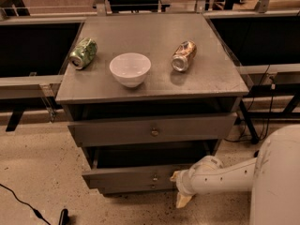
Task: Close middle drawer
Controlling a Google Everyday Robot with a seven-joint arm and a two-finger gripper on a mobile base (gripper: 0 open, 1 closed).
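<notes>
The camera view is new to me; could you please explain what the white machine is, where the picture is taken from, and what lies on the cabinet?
The white shape at lower right is a mobile robot's single arm; its gripper hangs low by the right end of the middle drawer, which stands pulled out. I see nothing held. The one camera looks down on the grey cabinet from its front; where it is mounted is unknown. On top sit a white bowl, upright, between a green can and a brown can, both on their sides.
</notes>
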